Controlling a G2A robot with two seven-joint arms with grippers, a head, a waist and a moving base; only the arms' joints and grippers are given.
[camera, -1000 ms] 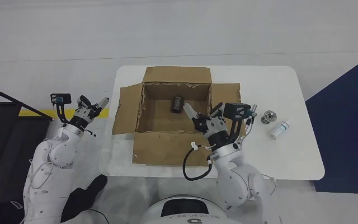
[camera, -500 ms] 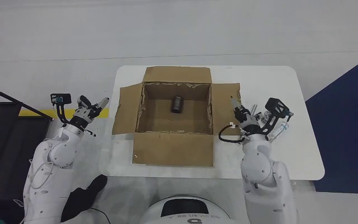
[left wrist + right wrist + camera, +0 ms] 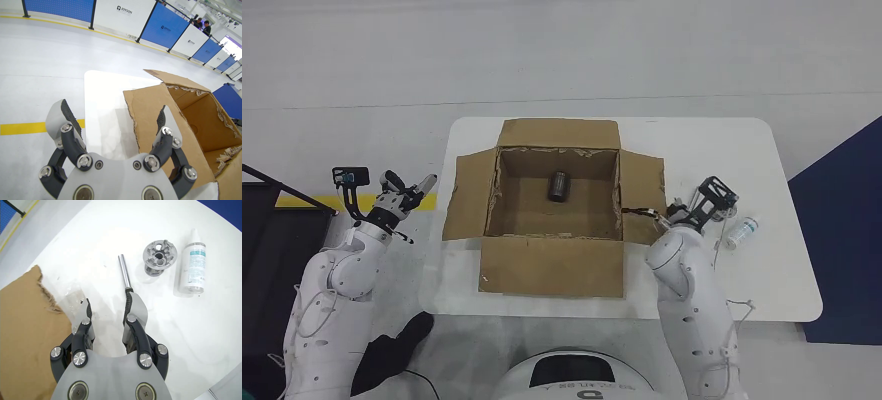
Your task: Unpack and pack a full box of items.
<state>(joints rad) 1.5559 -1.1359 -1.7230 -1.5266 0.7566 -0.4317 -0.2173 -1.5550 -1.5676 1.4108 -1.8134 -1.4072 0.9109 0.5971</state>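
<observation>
Over the white table [image 3: 722, 150], my right gripper [image 3: 108, 297] hung spread beside the thin steel rod [image 3: 124, 270]. I feared a clumsy descent would send it rolling. My left gripper [image 3: 113, 105] was spread too.

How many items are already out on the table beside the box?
3: a metal rod just ahead of the right gripper, a grey flanged part beside it, and a bottle lying next to that. A clear wrapper by the box flap may be a fourth.

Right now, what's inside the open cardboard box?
One dark cylindrical part lies on the cardboard box floor, toward the far wall. The floor strip against the near wall is hidden by that wall.
</observation>
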